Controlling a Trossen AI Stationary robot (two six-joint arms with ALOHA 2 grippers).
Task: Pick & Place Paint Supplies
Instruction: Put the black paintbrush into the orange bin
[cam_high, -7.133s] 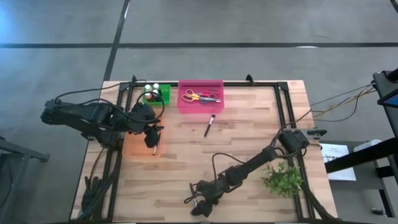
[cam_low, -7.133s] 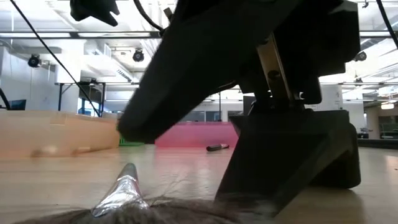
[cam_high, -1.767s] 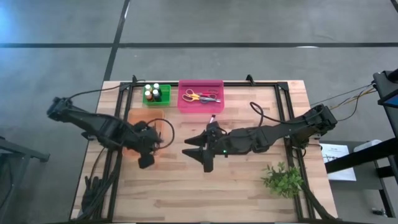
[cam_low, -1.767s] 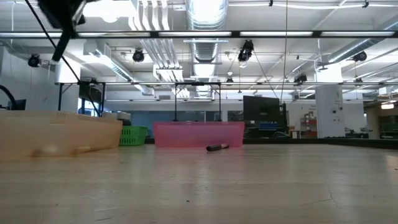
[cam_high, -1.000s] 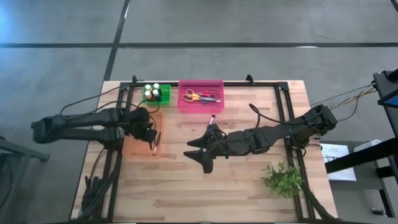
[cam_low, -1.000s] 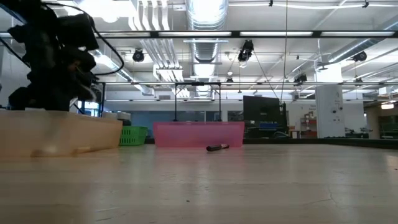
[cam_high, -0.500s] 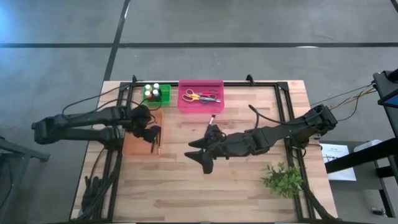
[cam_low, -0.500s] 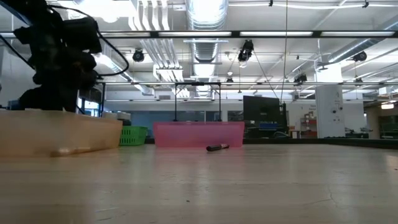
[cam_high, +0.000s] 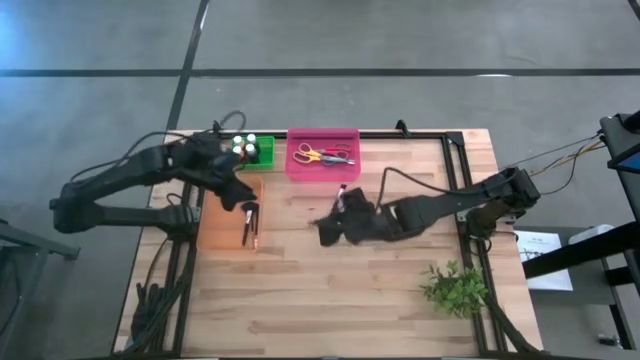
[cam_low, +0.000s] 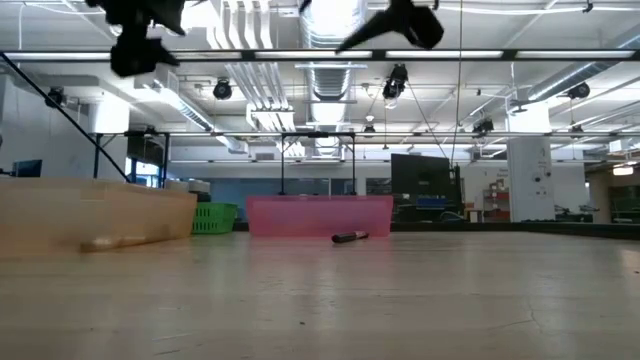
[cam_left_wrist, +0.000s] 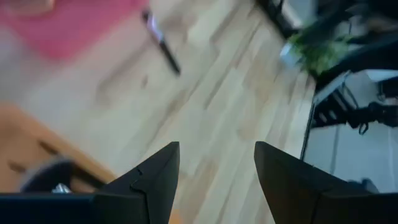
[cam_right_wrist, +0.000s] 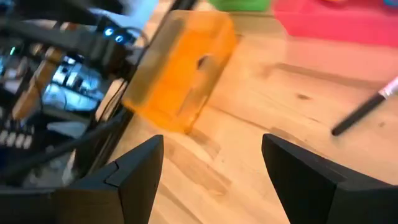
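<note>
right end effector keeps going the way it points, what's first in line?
Likely the orange bin: the open right end effector faces it across bare wood. The brush lies off to one side. Depth is unclear.

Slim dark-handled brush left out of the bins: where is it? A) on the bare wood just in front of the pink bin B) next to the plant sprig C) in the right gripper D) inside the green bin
A: the slim dark-handled brush lies on the bare wooden table just in front of the pink bin, with nothing gripping it.

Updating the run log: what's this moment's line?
left claw: open, over orange bin | right claw: open, empty | brush: on table
</note>
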